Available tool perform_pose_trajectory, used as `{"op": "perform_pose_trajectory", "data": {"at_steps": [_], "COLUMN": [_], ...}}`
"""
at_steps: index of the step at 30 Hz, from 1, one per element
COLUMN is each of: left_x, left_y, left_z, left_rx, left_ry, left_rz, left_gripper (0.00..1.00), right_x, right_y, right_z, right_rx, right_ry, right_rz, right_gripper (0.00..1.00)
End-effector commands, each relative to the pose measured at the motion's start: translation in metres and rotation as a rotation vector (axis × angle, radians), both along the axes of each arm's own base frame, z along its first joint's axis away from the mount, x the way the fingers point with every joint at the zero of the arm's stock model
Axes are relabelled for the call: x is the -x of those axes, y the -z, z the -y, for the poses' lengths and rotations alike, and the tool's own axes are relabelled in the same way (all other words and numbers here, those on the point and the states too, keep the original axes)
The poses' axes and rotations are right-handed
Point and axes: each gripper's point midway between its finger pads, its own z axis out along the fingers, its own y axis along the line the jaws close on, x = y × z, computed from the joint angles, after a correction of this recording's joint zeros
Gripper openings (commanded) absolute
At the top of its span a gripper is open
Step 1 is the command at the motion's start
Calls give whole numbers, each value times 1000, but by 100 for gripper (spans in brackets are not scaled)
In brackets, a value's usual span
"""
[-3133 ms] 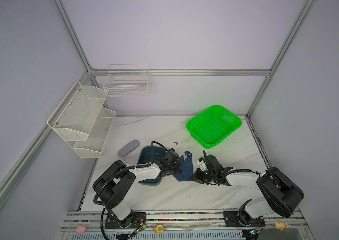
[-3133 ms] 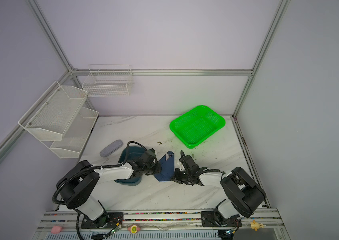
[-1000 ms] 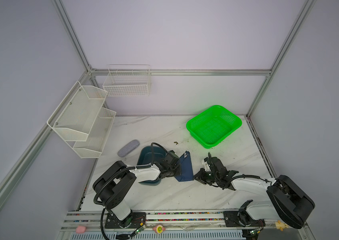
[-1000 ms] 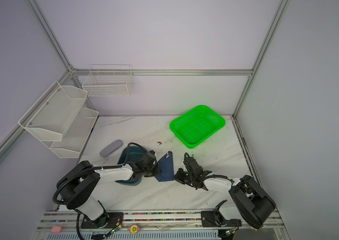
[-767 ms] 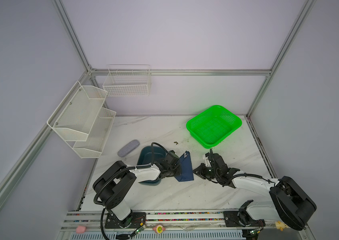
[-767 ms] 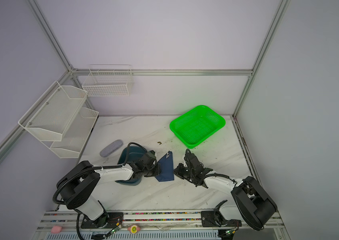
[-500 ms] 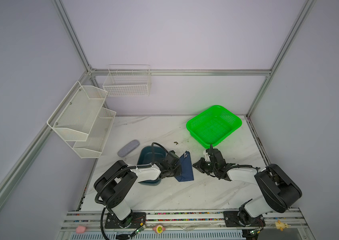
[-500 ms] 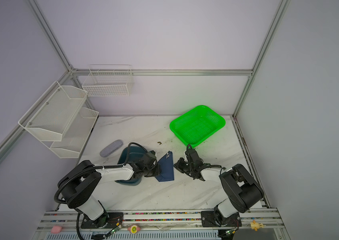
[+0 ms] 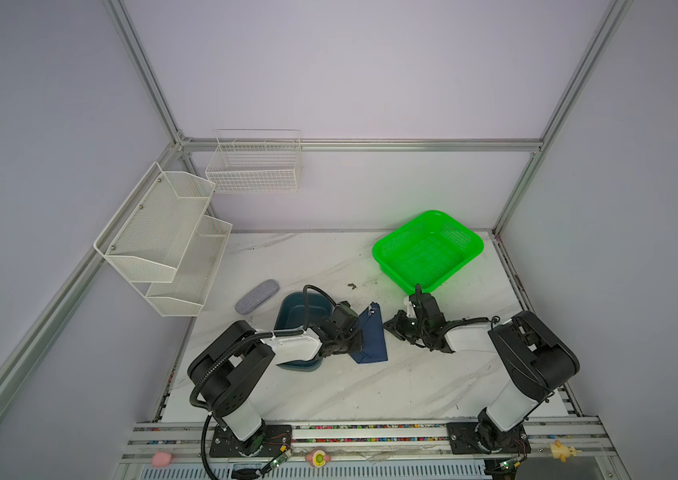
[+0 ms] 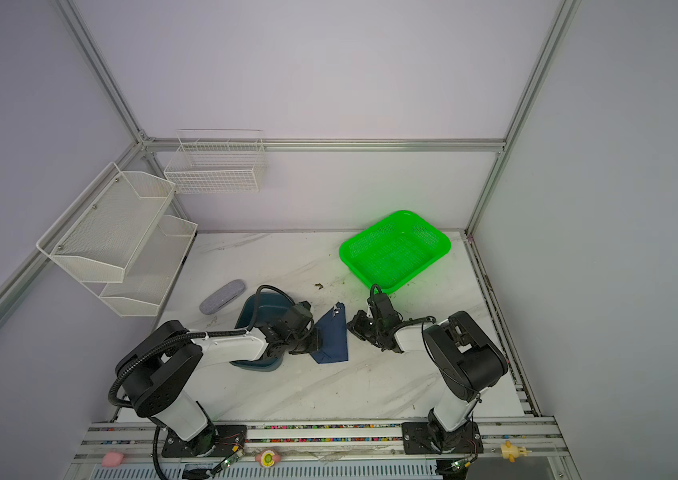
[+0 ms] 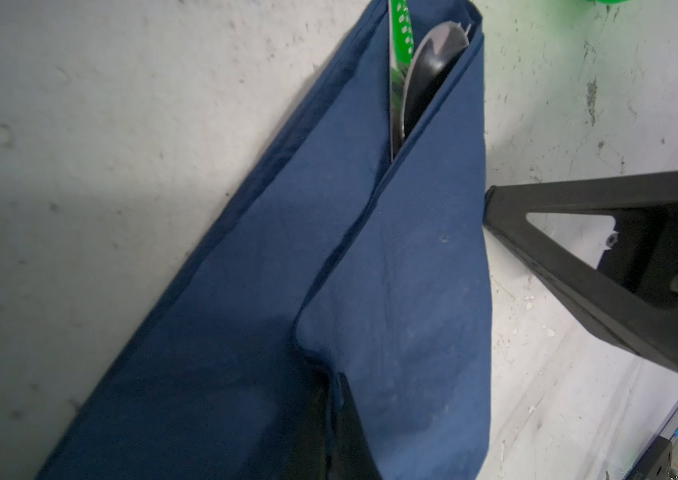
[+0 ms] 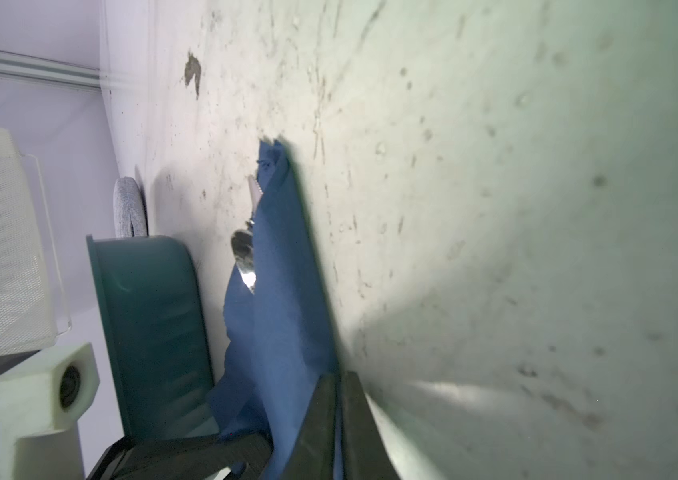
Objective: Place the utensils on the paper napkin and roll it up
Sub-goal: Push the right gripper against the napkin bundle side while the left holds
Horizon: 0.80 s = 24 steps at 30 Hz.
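Note:
The dark blue paper napkin (image 9: 372, 338) lies folded lengthwise over the utensils beside the teal tray. In the left wrist view a spoon bowl (image 11: 424, 83) and a knife blade (image 11: 399, 62) poke out of the napkin's far end; the fork is hidden. My left gripper (image 11: 335, 399) is shut on a fold of the napkin's upper flap (image 11: 404, 291). My right gripper (image 12: 339, 399) is shut, its tips against the napkin's right edge (image 12: 283, 316). In a top view the two grippers, left (image 9: 359, 338) and right (image 9: 389, 325), flank the napkin.
A teal tray (image 9: 293, 316) sits under the left arm, and a grey oblong case (image 9: 257, 291) lies behind it. The green basket (image 9: 428, 249) stands at the back right, close behind the right wrist. White wire shelves (image 9: 163, 237) hang on the left wall.
My right gripper, staying shut, swung from the front right toward the back and in against the napkin's right edge. The left gripper and napkin stayed put.

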Motion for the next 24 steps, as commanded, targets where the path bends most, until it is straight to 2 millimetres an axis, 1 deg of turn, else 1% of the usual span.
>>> {"op": "perform_pose_trajectory", "data": {"at_steps": [1,4,7,9,11,13,17,19,22,24], "left_x": [-16,-16,-16,-17,-17,-17,-19,-20,-20,-19], "left_y": [-20,-20,-21,-21,-20,-21,-25,-26,-26,-25], "left_z": [13,13,12,13,11,13,15,15,15,16], "left_rx": [15,14,13,11,1,6,9,10,12,12], "left_ry": [18,17,16,17,16,19,28,27,26,28], "left_rz": [58,59,63,64,61,63,71,74,74,70], "left_gripper": [0,1,1,2,2,2,3,3,3,3], "right_x": [3,2,1,5,10,18,25,27,29,32], "right_y": [11,-10,-25,-35,-44,-42,-35,-32,-15,-7], "right_z": [11,8,18,12,0,-11,-20,-20,-13,-10], "right_rx": [42,9,25,-13,-72,-131,-167,-161,-91,-75], "right_ry": [37,25,66,27,-39,-90,-130,-134,-131,-129], "right_rz": [-20,26,68,102,122,79,38,26,-11,-30], "right_gripper": [10,11,11,11,11,11,10,10,10,10]}}
